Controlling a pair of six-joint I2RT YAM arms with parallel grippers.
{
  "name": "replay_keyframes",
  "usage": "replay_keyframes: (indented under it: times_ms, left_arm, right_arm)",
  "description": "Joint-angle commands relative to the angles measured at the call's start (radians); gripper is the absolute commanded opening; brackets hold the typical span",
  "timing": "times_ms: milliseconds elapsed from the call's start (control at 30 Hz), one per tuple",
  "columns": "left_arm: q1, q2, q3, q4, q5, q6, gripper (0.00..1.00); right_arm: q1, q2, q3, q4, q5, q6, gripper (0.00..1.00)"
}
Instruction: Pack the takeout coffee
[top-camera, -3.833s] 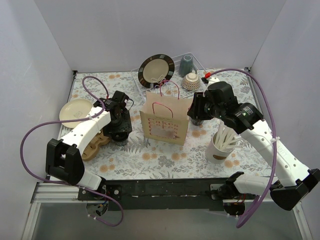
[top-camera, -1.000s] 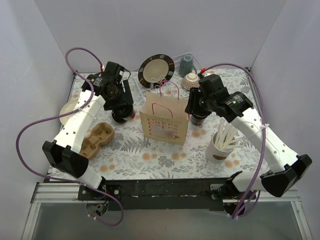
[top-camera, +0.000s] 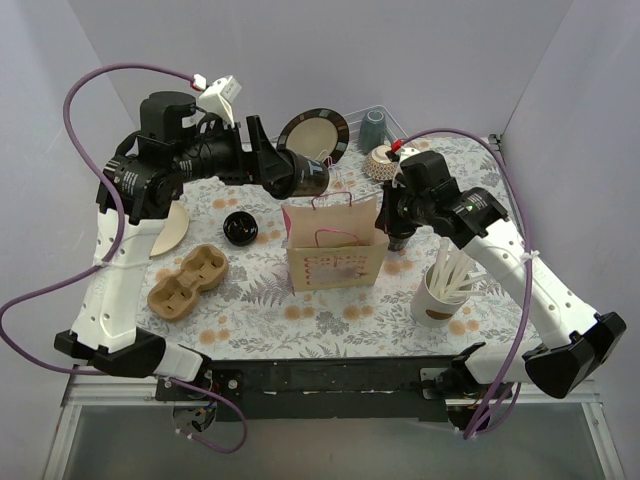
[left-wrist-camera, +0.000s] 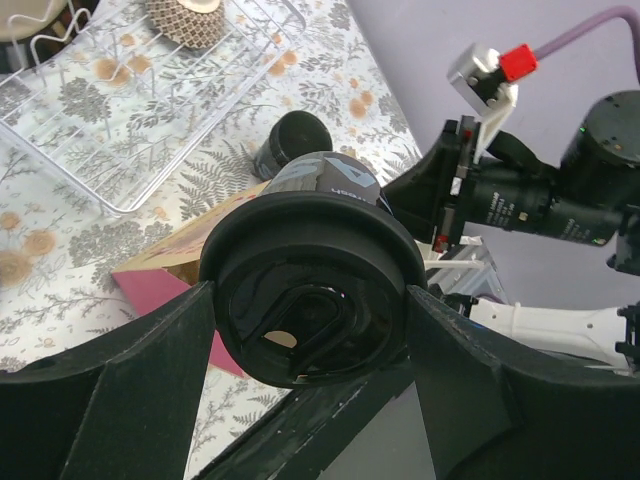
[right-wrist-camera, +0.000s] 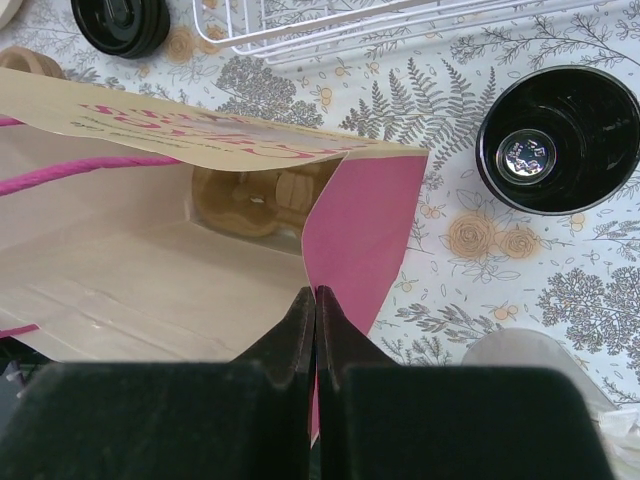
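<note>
Bag (top-camera: 335, 262) mid-table — carrier (top-camera: 187, 282) and lid (top-camera: 239, 228) left of it, open cup (right-wrist-camera: 560, 138) right — rack (left-wrist-camera: 110, 140) behind

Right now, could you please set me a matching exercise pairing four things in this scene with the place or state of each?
Things:
1. lidded black cup
2. open black cup
3. cardboard cup carrier
4. paper bag

Places or states:
A. pinched at its rim by the right gripper
B. lying empty, left of the bag in the top view
C. held on its side in the air by the left gripper
D. standing lidless, right of the bag in the top view

Pairs: 1-C, 2-D, 3-B, 4-A
</note>
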Motion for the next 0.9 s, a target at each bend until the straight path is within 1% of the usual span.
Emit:
replay_keyframes:
  times_ms: [0, 67, 200, 400, 600, 700, 767, 867]
  left_arm:
    - [-0.002, -0.053, -0.071, 0.033, 0.054, 0.0, 0.0]
    - [-0.002, -0.088, -0.109, 0.084, 0.039, -0.043, 0.0]
    - [-0.004, -0.124, -0.165, 0.206, 0.106, -0.1, 0.0]
    - [-0.002, -0.128, -0.2, 0.265, 0.202, -0.152, 0.0]
    - [-0.002, -0.128, -0.202, 0.254, 0.252, -0.149, 0.0]
    - [-0.002, -0.134, -0.235, 0.244, 0.31, -0.149, 0.0]
    - [-0.002, -0.154, -0.284, 0.243, 0.325, -0.158, 0.0]
    - [-0.002, -0.182, -0.326, 0.228, 0.28, -0.137, 0.0]
  right_arm:
    - [-0.009, 0.014, 0.019, 0.045, -0.045, -0.022, 0.01]
    - [-0.007, 0.019, 0.016, 0.043, -0.045, -0.016, 0.01]
    - [-0.009, 0.02, 0.012, 0.037, -0.08, -0.008, 0.01]
    - [-0.009, 0.023, 0.012, 0.038, -0.082, -0.003, 0.01]
    - [-0.009, 0.025, 0.027, 0.034, -0.062, 0.004, 0.01]
    - [-0.01, 0.029, 0.038, 0.029, -0.059, 0.006, 0.01]
    - [-0.009, 0.031, 0.041, 0.029, -0.057, 0.009, 0.01]
    - [-0.01, 0.023, 0.041, 0.037, -0.057, 0.013, 0.01]
